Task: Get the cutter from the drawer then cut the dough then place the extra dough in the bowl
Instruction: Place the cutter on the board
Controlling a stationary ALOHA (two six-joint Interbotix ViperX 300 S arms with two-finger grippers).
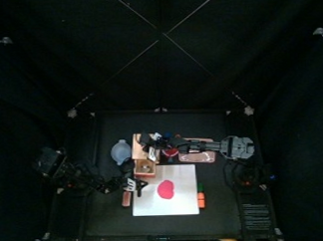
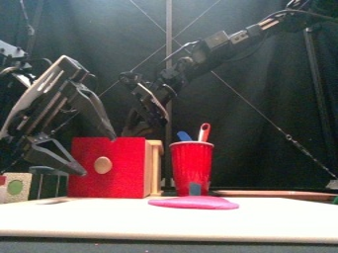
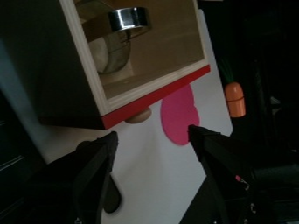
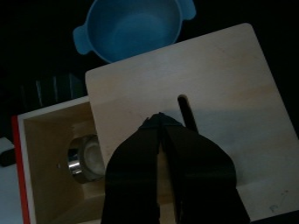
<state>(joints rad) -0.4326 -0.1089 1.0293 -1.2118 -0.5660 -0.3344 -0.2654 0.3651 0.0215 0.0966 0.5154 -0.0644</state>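
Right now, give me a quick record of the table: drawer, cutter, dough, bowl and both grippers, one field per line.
drawer: open, red front standing out from the wooden box
cutter: lying inside the open drawer, not gripped
dough: flat pink disc on the white board, no cut visible
bowl: blue-grey, empty, beside the box
left gripper: jaws open, in front of the drawer
right gripper: jaws shut, above the box top

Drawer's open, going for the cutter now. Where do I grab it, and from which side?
Probably from straight above, pinching the rim of the cutter: it lies flat inside the drawer, whose wooden walls block any sideways approach. The open left gripper faces it.
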